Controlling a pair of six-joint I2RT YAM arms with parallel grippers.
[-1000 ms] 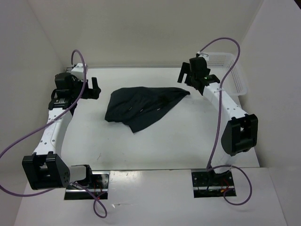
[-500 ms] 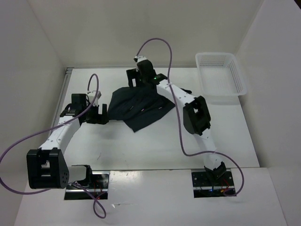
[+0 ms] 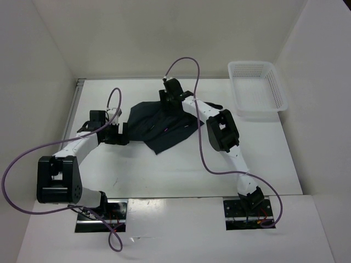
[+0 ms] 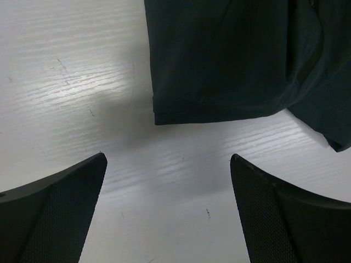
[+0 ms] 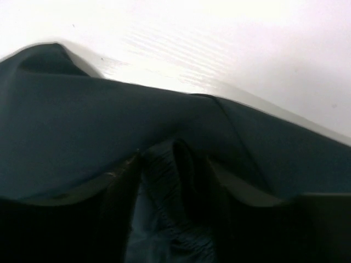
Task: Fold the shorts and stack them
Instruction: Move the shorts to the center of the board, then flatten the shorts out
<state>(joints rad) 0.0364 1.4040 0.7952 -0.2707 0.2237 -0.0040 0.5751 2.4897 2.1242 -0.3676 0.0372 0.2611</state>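
The dark shorts [image 3: 164, 127] lie crumpled on the white table [image 3: 181, 164], mid-back. My left gripper [image 3: 122, 133] hovers low just off their left hem, open, nothing between its fingers. In the left wrist view the hem corner of the shorts [image 4: 230, 60] lies just ahead of the open left gripper [image 4: 168, 159]. My right gripper [image 3: 170, 103] is down on the shorts' far edge. In the right wrist view a raised fold of the shorts [image 5: 82, 120] is gathered between the right gripper [image 5: 173, 161], whose fingers [image 5: 118, 192] press in on it from both sides.
A white mesh basket [image 3: 258, 90] stands at the back right of the table. Purple cables loop over both arms. White walls close in the table at the left, back and right.
The right arm swung from beside the basket across to the shorts' far edge and closed around a fold. The left arm moved in to the shorts' left hem, still open.
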